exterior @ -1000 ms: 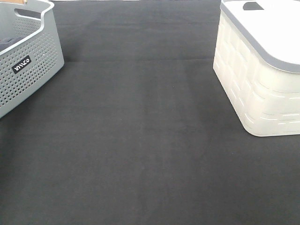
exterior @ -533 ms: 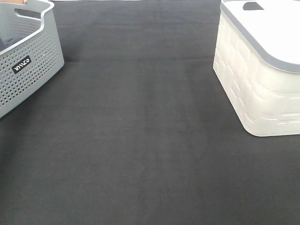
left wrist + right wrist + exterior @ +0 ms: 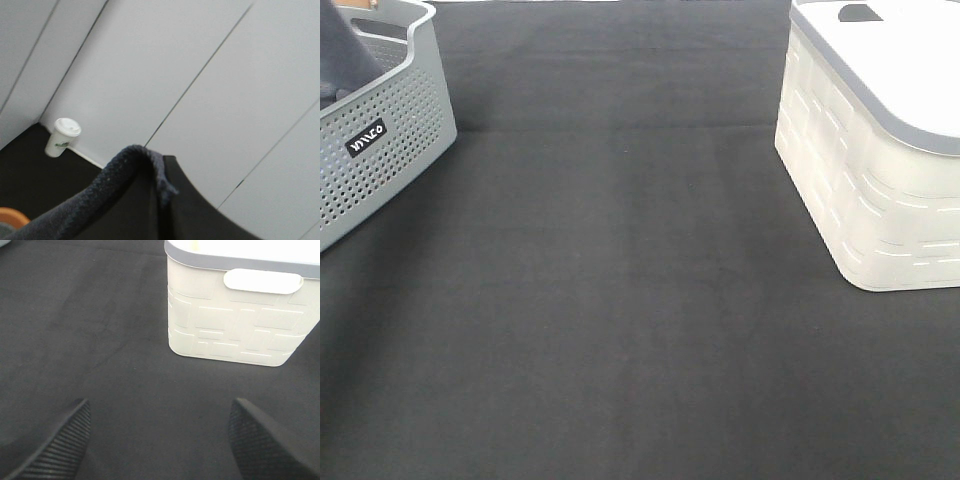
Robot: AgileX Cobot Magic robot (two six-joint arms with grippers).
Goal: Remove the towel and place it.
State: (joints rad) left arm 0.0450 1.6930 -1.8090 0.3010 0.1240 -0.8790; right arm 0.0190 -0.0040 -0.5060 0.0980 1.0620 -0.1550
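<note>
Lift: straight up, I'd say, until the towel (image 3: 345, 50) clears the grey basket (image 3: 390, 140) rim, then across; dragging could tip it.
Left gripper (image 3: 165, 172): pinched tight on the towel's hem, cloth draped over one finger.
Towel: hanging from that grip above the basket, lower end hidden behind the rim.
Right gripper (image 3: 160, 402): jaws wide, empty, over the mat (image 3: 620, 300), well apart.

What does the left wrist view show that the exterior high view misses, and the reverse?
Only the left wrist view: a white paper cup by the panelled wall. Only the exterior high view: the grey perforated basket and the white basket. Both: the towel, whose hem crosses the wrist view, and the black table cover.
</note>
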